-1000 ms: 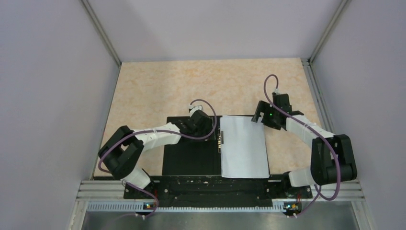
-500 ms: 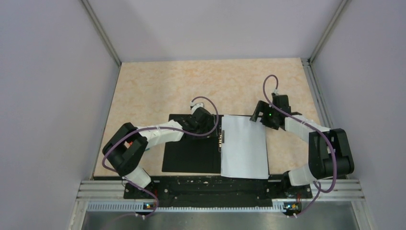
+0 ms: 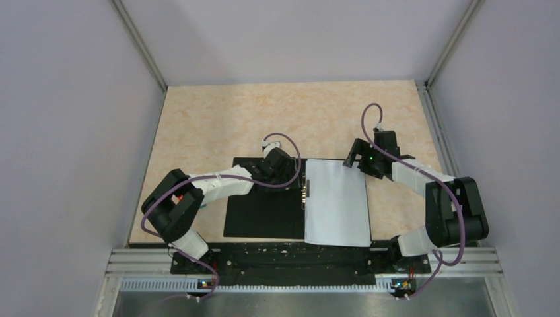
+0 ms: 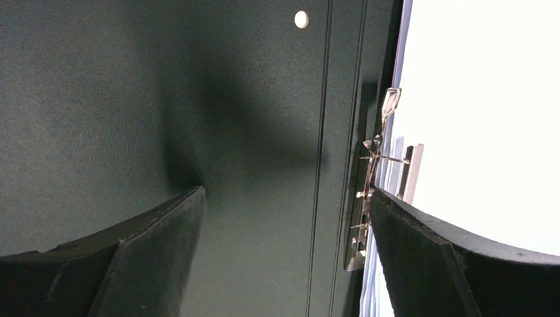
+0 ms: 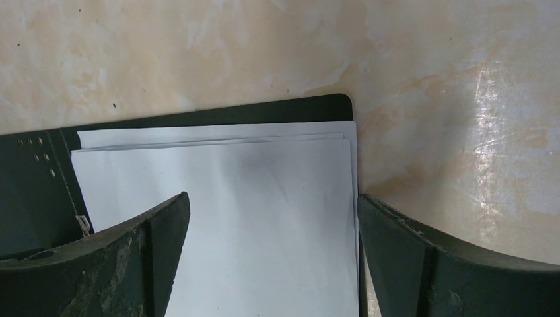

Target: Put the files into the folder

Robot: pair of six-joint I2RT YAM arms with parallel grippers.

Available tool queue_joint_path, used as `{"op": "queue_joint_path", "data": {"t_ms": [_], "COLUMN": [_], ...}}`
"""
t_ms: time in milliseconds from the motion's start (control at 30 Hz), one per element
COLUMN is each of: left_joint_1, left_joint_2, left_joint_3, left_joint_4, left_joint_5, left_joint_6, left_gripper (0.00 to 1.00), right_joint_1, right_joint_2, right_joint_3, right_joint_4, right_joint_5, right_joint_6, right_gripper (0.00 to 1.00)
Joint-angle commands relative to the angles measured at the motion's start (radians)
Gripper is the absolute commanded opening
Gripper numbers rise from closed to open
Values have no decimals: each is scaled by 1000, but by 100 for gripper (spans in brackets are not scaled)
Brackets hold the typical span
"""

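The folder (image 3: 263, 214) lay open at frame centre, the files (image 3: 335, 201) stacked on its right inner face. The left gripper (image 4: 284, 257) gaped empty by the spine clip (image 4: 370, 191); the right gripper (image 5: 271, 257), likewise spread empty, hovered over the files' upper-right corner.

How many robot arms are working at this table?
2. The left arm stretches over the black left half of the open folder; the right arm reaches to the far right corner of the files. None seems hidden.
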State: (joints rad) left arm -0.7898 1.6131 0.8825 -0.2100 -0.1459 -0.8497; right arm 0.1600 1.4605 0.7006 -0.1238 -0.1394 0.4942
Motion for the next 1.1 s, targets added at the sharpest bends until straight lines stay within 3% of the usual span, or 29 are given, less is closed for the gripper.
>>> {"op": "queue_joint_path", "data": {"t_ms": [0,267,533,867,1067], "left_joint_1": [6,6,6,4,4], "left_joint_2": [8,-23,-138,-283,-369], "left_joint_3": [1,6,18,-78,-164], "left_joint_4": [1,-16,-73,-74,-81], "left_joint_5": [-8,-19,-23,27,28], "left_joint_6": [-18,-21,4,-8,-19], "left_gripper": [98,98,98,98,98], "right_joint_1": [16,31,31,71,112], "right_joint_2": [-12,1,-81,-366,-457], "right_joint_3": [14,67,153,-78,-161], "right_joint_4": [-18,-81,-305,-415,-456], "right_joint_5": [-10,7,123,124,154], "right_joint_6": [5,-27,-15,97,205], "right_gripper": [96,96,97,99,99]}}
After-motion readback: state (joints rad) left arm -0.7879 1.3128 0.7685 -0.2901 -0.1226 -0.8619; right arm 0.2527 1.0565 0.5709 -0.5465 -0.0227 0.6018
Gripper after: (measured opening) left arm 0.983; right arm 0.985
